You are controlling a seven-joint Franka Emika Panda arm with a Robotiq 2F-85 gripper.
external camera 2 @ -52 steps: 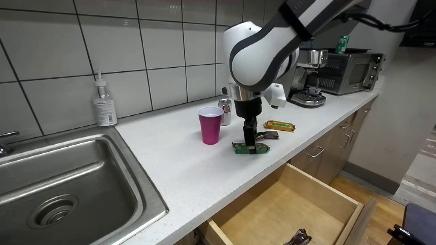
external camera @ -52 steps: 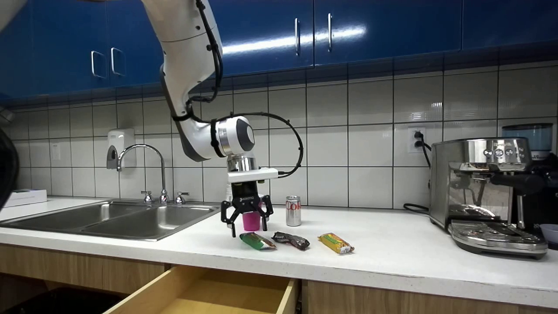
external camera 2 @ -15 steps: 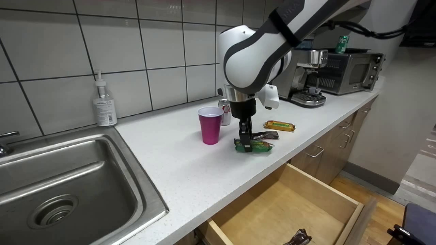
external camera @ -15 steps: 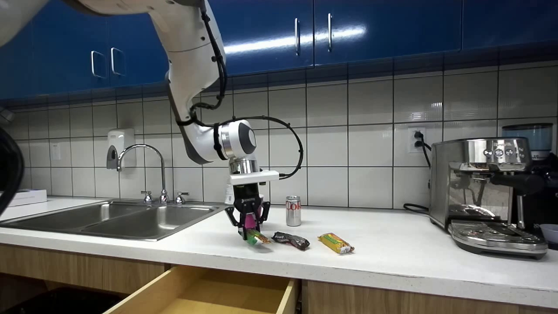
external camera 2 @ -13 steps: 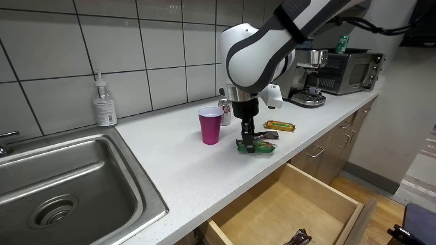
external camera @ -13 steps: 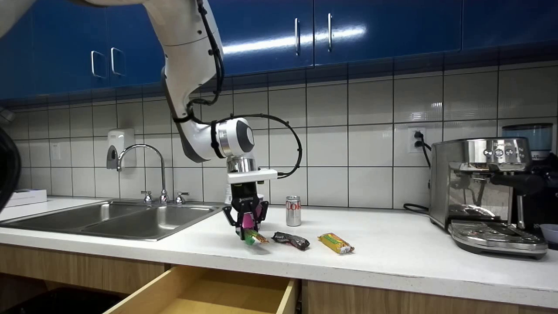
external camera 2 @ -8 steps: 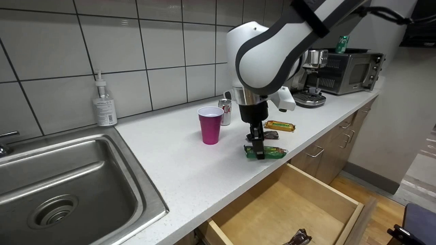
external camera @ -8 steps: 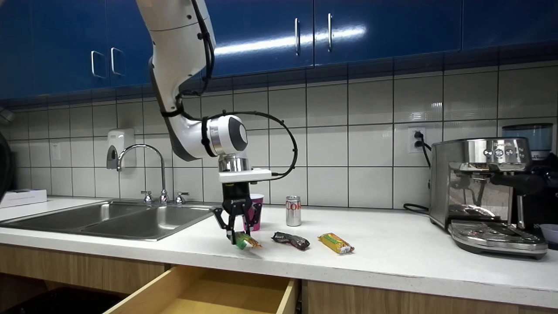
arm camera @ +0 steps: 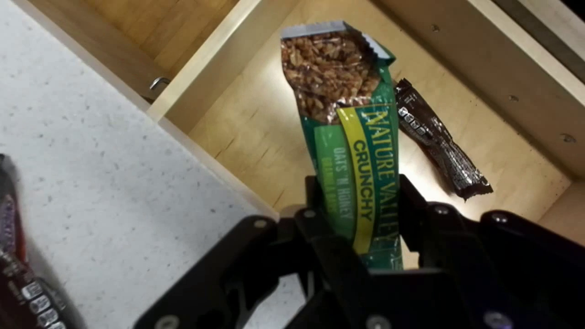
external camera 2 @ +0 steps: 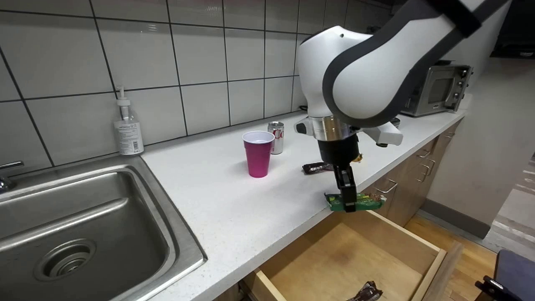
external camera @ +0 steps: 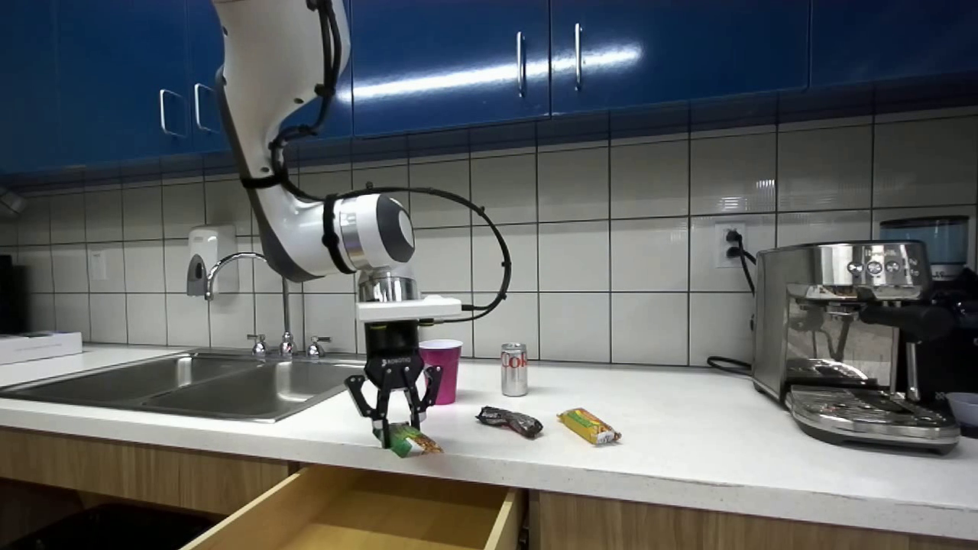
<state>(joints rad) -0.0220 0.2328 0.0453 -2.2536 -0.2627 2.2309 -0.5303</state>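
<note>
My gripper is shut on a green Nature Valley granola bar, with one finger against each long side of the wrapper. The oat-pictured end of the bar sticks out past the fingertips. In the wrist view, the bar appears above the open drawer, where a brown wrapped bar lies. Both exterior views show the held bar at the counter's front edge, the drawer below it. Part of the bar is hidden behind the fingers.
On the white counter lie a dark wrapped bar and a yellow wrapped bar. Behind them stand a pink cup and a silver can. A sink is at one side, a coffee machine at the other.
Earlier the gripper stood open over the green bar on the counter. It has since shut on the bar, and both have moved away from the cup to the counter's front edge, over the drawer.
</note>
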